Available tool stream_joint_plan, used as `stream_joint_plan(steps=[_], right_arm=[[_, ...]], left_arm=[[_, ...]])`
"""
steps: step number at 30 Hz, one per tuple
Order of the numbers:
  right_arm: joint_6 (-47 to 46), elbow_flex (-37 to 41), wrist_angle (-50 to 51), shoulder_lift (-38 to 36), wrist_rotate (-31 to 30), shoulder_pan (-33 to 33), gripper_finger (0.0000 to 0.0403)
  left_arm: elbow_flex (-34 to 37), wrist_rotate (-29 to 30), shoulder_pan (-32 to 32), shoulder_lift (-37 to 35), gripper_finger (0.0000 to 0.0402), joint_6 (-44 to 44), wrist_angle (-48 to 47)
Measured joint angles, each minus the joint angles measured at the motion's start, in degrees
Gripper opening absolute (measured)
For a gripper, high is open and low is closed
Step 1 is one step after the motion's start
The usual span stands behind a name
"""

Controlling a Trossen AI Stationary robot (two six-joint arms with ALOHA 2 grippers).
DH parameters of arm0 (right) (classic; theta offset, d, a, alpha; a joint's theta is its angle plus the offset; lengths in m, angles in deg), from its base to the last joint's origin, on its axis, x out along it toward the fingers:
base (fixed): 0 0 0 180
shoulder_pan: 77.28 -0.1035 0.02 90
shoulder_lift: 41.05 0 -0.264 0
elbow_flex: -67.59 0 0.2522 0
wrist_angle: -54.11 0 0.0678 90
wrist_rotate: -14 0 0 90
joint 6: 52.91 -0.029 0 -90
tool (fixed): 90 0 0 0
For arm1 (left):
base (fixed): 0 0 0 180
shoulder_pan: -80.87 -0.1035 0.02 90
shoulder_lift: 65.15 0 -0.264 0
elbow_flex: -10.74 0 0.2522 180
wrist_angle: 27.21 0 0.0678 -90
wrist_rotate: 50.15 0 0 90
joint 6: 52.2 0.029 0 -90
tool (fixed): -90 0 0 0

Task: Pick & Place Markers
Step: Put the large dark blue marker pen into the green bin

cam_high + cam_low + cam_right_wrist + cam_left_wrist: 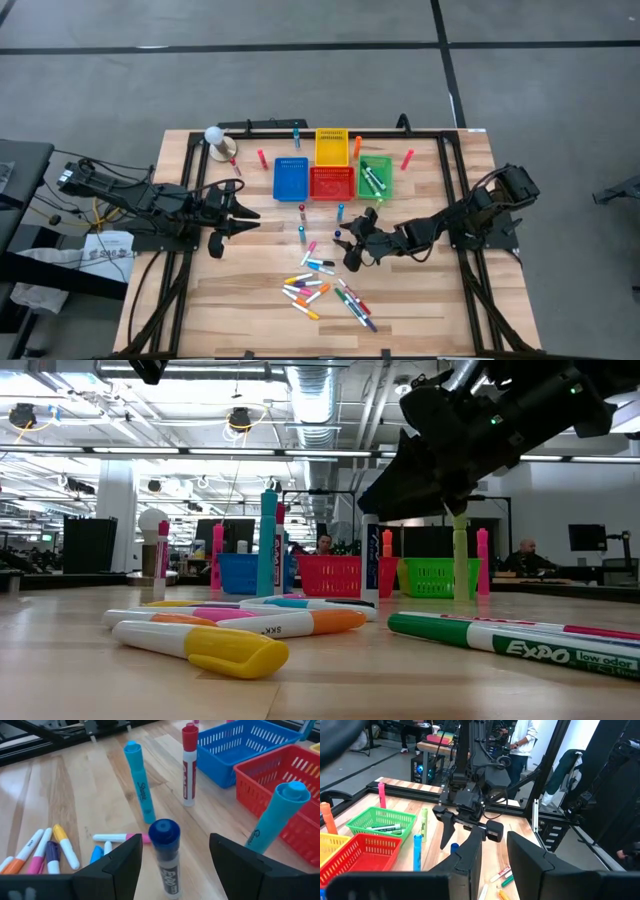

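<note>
Many markers (pixel 322 288) lie loose on the wooden table's near middle, and they fill the foreground of the low view (pixel 240 630). A few more stand upright, among them a red-capped one (pixel 189 765) and a cyan one (pixel 141 782). My right gripper (pixel 170 865) is open around an upright blue-capped marker (pixel 165 851). Its fingers stand on either side of the marker without touching it, just near of the bins (pixel 352 240). My left gripper (pixel 240 217) hovers open and empty at the table's left (pixel 495 860).
Blue (pixel 291 178), red (pixel 332 183), green (pixel 375 177) and yellow (pixel 331 146) bins stand in a cluster at the far middle; the green one holds several markers. Another cyan marker (pixel 272 820) stands by the red bin. A white ball-shaped object (pixel 215 136) sits at the far left.
</note>
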Motion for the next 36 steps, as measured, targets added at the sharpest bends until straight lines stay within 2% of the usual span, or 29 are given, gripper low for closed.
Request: stream_joint_plan(steps=[7, 18, 25, 36], right_arm=[[0.0, 0.0, -0.9, 0.0, 2.2, 1.0, 0.0224], [0.5, 0.0, -2.2, 0.0, 2.4, 1.0, 0.0216], [0.5, 0.0, -2.2, 0.0, 2.3, 1.0, 0.0181], [0.5, 0.0, -2.2, 0.0, 2.3, 1.0, 0.0099]], left_arm=[[0.0, 0.0, 0.0, 0.0, 0.0091, 0.0, 0.0], [0.0, 0.0, 0.0, 0.0, 0.0091, 0.0, 0.0], [0.0, 0.0, 0.0, 0.0, 0.0091, 0.0, -0.3], [0.0, 0.0, 0.0, 0.0, 0.0091, 0.0, -0.3]])
